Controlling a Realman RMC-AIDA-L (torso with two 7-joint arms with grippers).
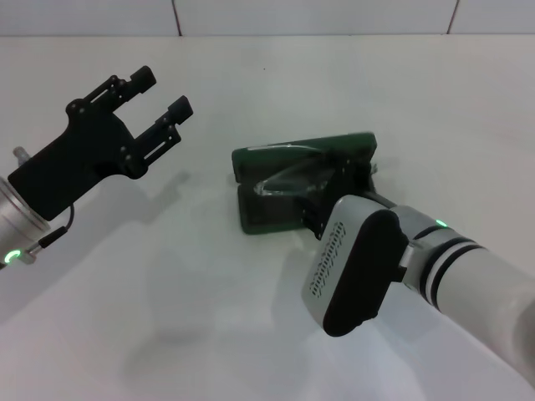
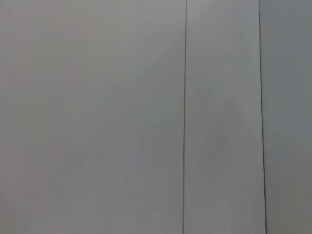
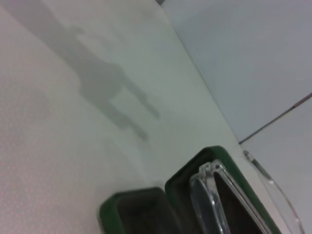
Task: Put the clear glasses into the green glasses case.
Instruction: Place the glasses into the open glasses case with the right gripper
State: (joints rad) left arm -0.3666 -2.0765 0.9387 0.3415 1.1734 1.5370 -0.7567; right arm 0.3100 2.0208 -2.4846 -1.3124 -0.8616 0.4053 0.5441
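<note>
There is one pair of clear glasses (image 1: 288,177), one open green case (image 1: 266,209), one white tabletop (image 1: 209,317), and two grippers, one left (image 1: 159,98) and one right (image 1: 338,180).

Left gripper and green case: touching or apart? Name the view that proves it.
Apart. The head view shows the left gripper raised, with bare table between it and the case.

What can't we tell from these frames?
- Right gripper fingers: head view, hidden behind its own wrist housing.
- Clear glasses seating in the green glasses case: head view blocked by the right arm; right wrist view cut off at the edge.
- Left wrist view: only wall; left gripper open, raised.
</note>
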